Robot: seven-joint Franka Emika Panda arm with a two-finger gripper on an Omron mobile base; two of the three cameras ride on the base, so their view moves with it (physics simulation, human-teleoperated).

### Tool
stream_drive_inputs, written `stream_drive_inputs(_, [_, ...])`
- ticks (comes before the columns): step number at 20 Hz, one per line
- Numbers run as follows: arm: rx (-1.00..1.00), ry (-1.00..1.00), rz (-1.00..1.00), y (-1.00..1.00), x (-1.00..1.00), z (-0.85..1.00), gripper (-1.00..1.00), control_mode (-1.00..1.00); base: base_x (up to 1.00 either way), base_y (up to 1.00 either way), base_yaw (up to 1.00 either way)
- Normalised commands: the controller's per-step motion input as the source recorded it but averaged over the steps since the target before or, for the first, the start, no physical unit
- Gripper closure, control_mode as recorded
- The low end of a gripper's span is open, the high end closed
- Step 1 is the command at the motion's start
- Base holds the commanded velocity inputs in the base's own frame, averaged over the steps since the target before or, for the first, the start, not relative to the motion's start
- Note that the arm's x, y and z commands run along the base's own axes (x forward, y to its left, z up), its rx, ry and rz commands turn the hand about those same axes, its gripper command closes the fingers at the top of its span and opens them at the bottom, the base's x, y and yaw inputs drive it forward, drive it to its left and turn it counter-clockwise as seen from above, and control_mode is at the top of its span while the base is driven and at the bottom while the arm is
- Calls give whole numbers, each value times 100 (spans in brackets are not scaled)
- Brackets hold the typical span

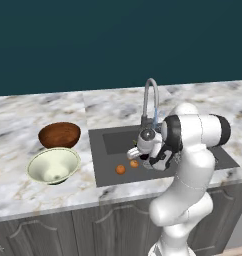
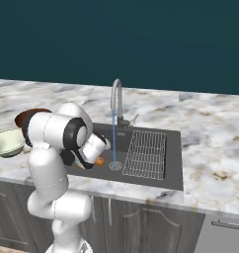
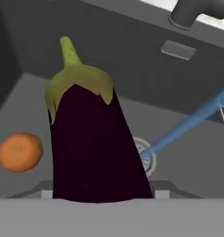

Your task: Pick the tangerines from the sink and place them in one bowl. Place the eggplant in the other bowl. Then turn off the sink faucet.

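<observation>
The dark purple eggplant [image 3: 93,143], green stem up, stands large in the hand view with my gripper [image 1: 134,152] shut on it, low inside the sink [image 1: 105,165]. Its fingertips show on either side of the eggplant. Two tangerines [image 1: 120,169] [image 1: 134,163] lie on the sink floor just left of the hand; one tangerine [image 3: 20,152] shows left of the eggplant. The pale cream-green bowl [image 1: 54,165] and the reddish-brown bowl [image 1: 59,135] stand on the counter left of the sink. The faucet [image 1: 150,100] arches over the basin, and a blue stream of water [image 2: 113,138] runs from it.
A wire rack [image 2: 145,153] fills the sink's right half. The water falls onto the round drain [image 3: 146,155] close behind the eggplant. The marble counter [image 1: 38,200] spreads around the sink, with its front edge near the bowls.
</observation>
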Motion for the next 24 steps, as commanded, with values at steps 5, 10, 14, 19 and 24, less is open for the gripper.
stream_drive_inputs(5, [0,10,-1,38,0,100,100,-100,0,0,0])
stream_drive_inputs(10, [0,40,0,21,3,100,100,-100,0,0,0])
stream_drive_inputs(14, [0,47,0,16,34,100,100,-100,0,0,0])
stream_drive_inputs(19, [0,44,0,22,54,100,100,-100,0,0,0])
stream_drive_inputs(24, [0,36,0,34,47,100,100,-100,0,0,0])
